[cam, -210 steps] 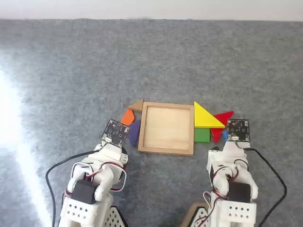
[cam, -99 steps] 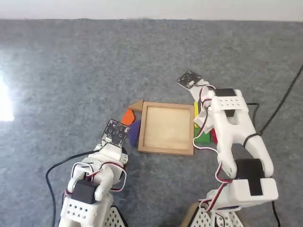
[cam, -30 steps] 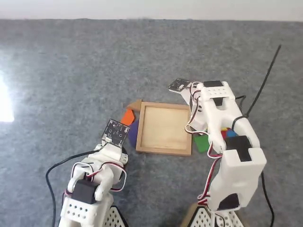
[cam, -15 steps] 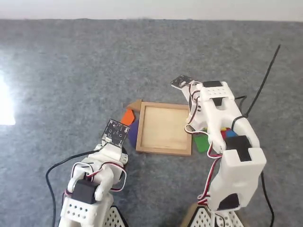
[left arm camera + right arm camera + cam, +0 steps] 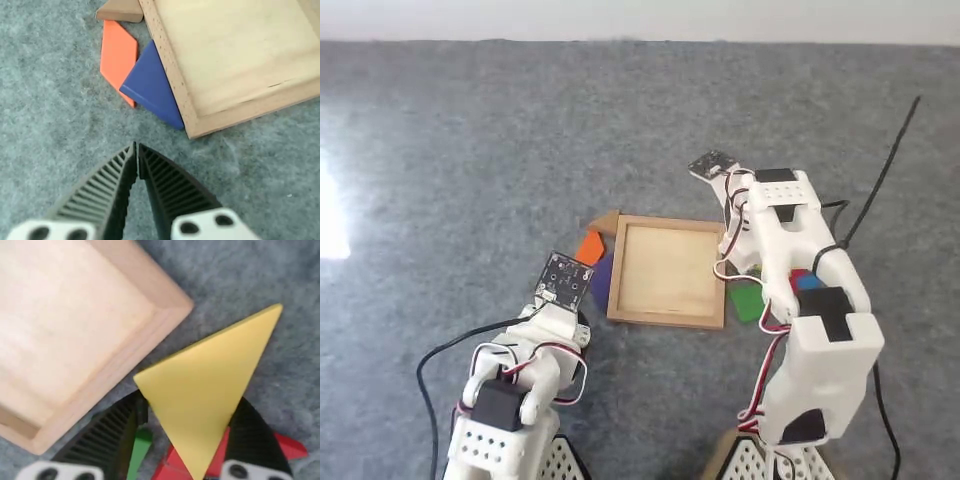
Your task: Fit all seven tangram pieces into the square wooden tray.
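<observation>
The right end effector (image 5: pixel 187 432) gripped the yellow triangle (image 5: pixel 205 390) between its fingers. The triangle sat just beside a corner of the wooden tray (image 5: pixel 165 307), over the green piece (image 5: pixel 140 447) and the red piece (image 5: pixel 286 446). The left end effector (image 5: pixel 136 152) hung over the grey tabletop (image 5: pixel 60 125), pressed together and empty. It was near the blue triangle (image 5: pixel 150 87), which lay against the tray's outer wall and touched the orange parallelogram (image 5: pixel 117 57).

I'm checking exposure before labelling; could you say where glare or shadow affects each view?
High view: bright glare washes out the grey fabric mat at the frame's left edge; left wrist view: even light across the square wooden tray; right wrist view: the yellow triangular piece is evenly lit.
</observation>
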Tool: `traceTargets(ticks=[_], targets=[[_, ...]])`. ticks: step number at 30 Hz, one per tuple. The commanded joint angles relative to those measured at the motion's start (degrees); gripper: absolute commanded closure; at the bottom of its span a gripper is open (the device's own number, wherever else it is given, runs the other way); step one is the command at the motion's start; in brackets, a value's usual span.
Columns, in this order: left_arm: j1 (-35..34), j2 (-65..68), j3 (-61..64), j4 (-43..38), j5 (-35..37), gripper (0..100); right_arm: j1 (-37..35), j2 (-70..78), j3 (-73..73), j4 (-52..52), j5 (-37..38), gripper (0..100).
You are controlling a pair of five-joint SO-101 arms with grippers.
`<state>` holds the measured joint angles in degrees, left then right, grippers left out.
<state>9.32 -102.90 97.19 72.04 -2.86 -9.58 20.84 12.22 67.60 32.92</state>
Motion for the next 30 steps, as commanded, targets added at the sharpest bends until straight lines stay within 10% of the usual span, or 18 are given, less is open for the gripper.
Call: traceTargets(ticks=[1, 19, 30], targets=[[-0.2, -1.1, -0.7, 0.2, -0.4, 98, 0.1, -0.4, 0.9, -0.5, -2.1, 79.4], [-0.2, -1.1, -0.7, 0.2, -0.4, 98, 12.6, 0.0, -10.2, 5.9, -11.9, 74.0], [-0.2, -1.1, -0.7, 0.2, -0.4, 98, 4.9, -5.1, -20.3, 18.8, -2.2, 71.4]])
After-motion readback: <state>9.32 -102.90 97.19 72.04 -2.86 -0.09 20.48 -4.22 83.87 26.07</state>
